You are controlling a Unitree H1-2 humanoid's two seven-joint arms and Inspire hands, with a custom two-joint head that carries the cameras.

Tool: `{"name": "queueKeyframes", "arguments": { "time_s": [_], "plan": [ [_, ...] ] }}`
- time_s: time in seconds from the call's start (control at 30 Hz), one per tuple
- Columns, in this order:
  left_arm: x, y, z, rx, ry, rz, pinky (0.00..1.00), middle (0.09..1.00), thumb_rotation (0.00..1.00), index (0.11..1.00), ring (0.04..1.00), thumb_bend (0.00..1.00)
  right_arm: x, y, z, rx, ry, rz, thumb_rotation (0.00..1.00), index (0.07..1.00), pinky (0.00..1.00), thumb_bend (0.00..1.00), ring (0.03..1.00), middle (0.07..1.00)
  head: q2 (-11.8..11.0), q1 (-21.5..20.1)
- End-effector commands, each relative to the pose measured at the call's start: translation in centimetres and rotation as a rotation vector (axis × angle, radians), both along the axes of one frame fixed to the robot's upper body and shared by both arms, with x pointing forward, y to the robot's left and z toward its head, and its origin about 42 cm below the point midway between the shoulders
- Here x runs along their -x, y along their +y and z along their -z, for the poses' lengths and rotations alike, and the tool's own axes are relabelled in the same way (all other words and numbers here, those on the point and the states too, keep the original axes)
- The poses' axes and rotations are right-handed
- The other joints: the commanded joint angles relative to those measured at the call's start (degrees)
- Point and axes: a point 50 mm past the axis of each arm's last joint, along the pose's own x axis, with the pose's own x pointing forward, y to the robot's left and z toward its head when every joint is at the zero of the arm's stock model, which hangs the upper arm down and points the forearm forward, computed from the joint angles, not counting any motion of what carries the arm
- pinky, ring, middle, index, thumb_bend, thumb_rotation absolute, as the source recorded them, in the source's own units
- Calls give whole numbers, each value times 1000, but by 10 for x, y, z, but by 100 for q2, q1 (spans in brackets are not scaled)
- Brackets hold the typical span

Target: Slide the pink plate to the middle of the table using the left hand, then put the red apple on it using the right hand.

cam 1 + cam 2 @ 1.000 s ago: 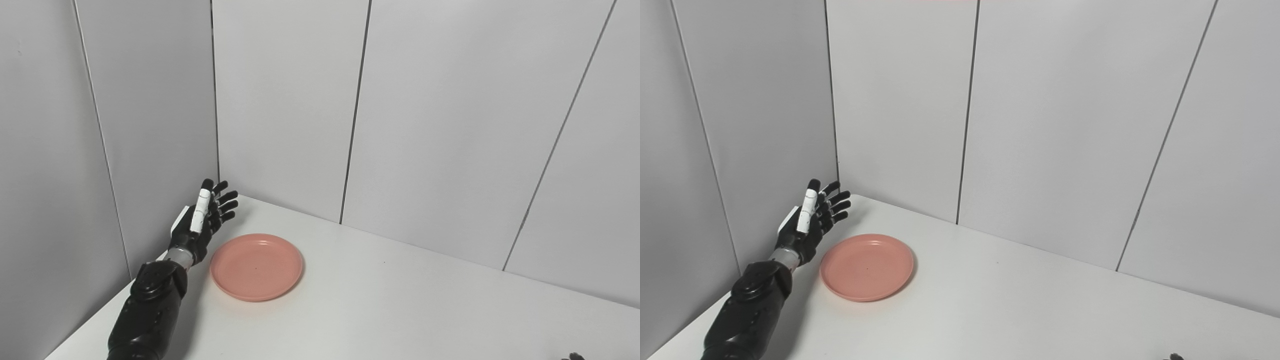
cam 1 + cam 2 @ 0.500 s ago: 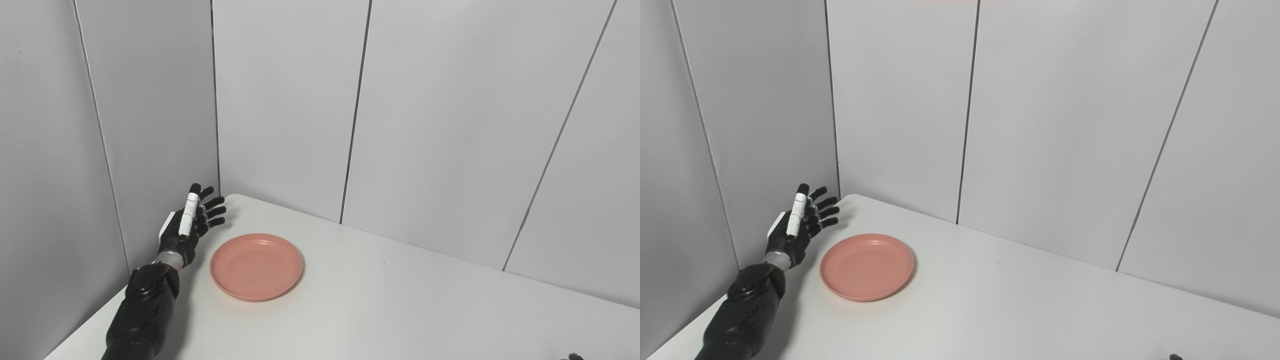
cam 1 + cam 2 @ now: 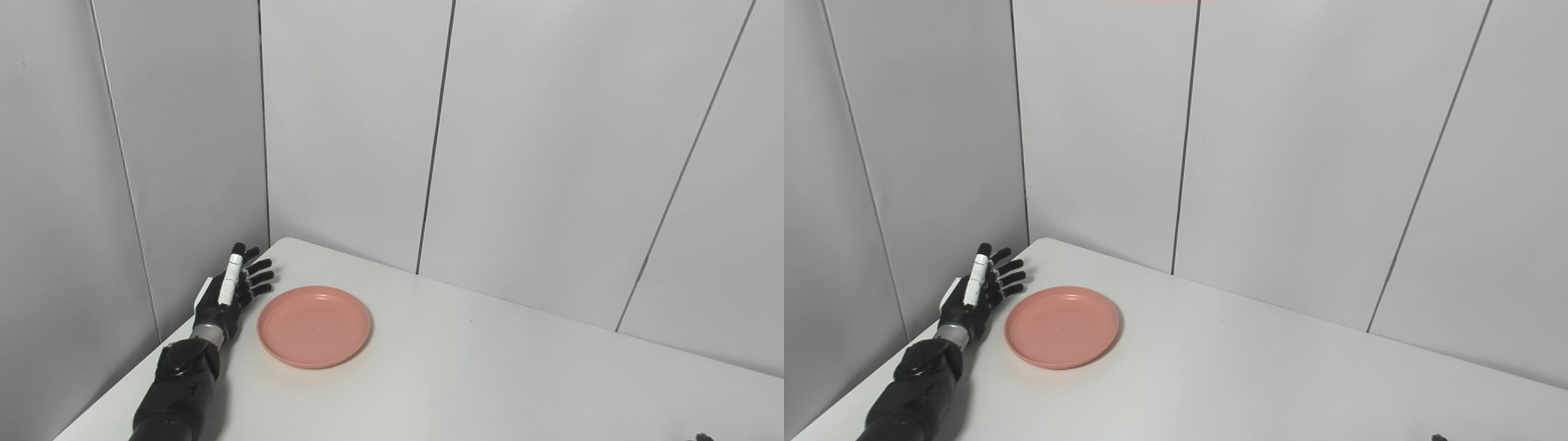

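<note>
We see the left robot hand (image 3: 229, 293) at the far left corner of the worktop (image 3: 490, 367), its fingers spread wide and holding nothing. The pink plate (image 3: 314, 326) lies flat just to the right of this robot hand, close beside it but not touching as far as we can tell. We judge the plate to sit left of the worktop's middle, so the slide is not yet done. Of the right robot hand (image 3: 701, 437) we see only a dark tip at the lower edge, well apart to the right; we cannot tell whether it is wide or narrow. The red apple is nowhere in view, and the plate is bare, so both steps remain.
</note>
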Motion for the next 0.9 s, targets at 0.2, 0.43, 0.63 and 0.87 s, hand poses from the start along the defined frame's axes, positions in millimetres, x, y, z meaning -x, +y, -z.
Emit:
{"name": "queueKeyframes", "arguments": {
  "time_s": [0.2, 0.43, 0.63, 0.87],
  "plan": [
    [-19, -14, -25, -23, -76, 83, 773, 796, 874, 854, 793, 940, 18, 7, 23, -27, 100, 9, 1000, 977, 959, 874, 945, 968, 25, -27],
    [-17, -34, -26, -52, -67, 142, 788, 811, 876, 840, 797, 892, 18, 9, 21, -23, 98, 6, 1000, 976, 957, 875, 944, 967, 48, -52],
    [-15, -43, -26, -73, -45, 165, 790, 801, 888, 871, 792, 890, 18, 10, 21, -24, 95, 5, 1000, 974, 943, 873, 941, 964, 67, -72],
    [-13, -51, -23, -90, -26, 173, 759, 786, 880, 825, 780, 918, 19, 12, 20, -18, 99, 4, 1000, 972, 942, 882, 940, 965, 101, -98]
  ]
}}
